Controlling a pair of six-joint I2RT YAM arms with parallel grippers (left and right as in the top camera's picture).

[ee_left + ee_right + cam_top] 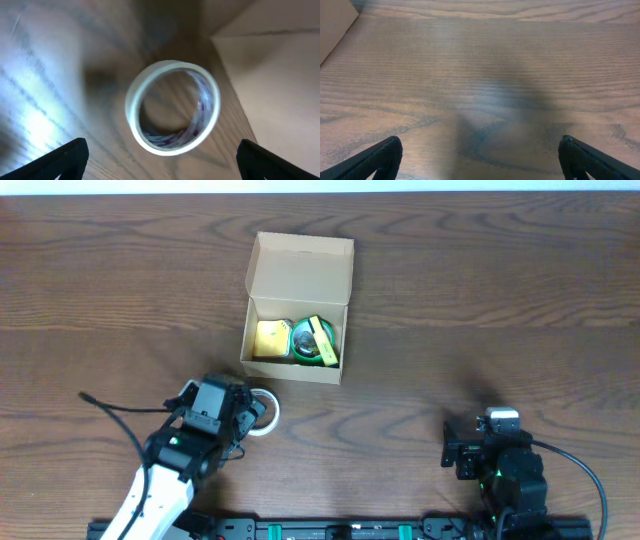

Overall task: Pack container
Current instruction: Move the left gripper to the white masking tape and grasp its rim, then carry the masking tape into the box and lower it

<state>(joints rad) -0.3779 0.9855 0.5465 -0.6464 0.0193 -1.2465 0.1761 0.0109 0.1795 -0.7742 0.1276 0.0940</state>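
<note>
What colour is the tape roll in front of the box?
Whitish, semi-clear tape roll; it shows best in the left wrist view.

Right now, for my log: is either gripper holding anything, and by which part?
Nothing held: left gripper open by the tape roll, right gripper open, empty.

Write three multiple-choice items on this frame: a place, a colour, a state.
1. Where is the tape roll? A in the container; B on the table, in front of the container; C on the lid.
2. The pad in the container is: A pale yellow; B red; C black.
3. The lid is: A shut; B taped; C open.
Answers: B, the roll lies on bare wood; A, it shows yellow beside a green item; C, the flap stands up and the contents show.
</note>
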